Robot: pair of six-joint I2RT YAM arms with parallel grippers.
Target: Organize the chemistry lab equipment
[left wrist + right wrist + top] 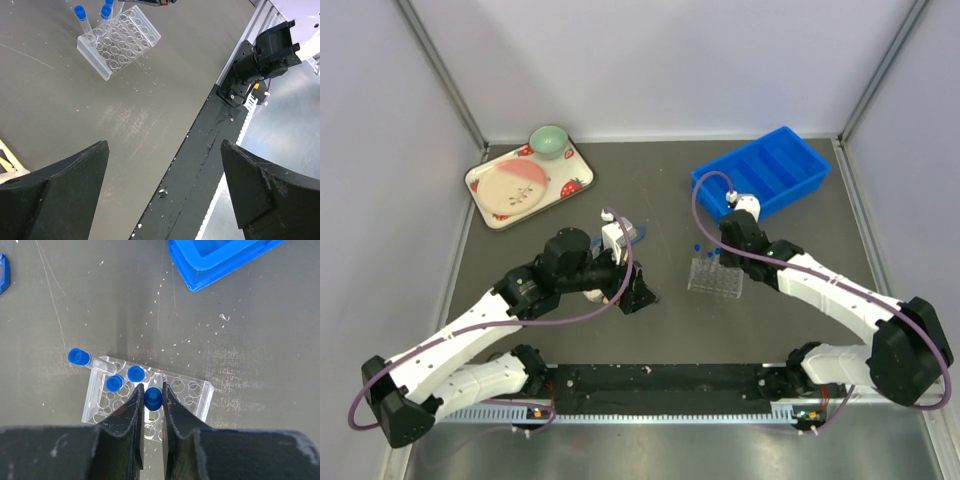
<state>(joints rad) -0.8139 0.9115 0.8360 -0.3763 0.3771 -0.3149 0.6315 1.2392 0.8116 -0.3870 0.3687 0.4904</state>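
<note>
Blue-capped tube [153, 398] sits pinched between the right gripper [152, 391] fingers, at the clear rack [194, 390].

pale lilac-white walls [660, 60] close in a dark grey, scuffed table [720, 330] on three sides. silver metal posts [442, 75] mark the back corners under soft, even light.

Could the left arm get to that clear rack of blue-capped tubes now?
Probably: the left gripper is open and empty, with bare table between it and the rack. But the right gripper hangs over the rack, shut on a tube, so they might collide.
</note>
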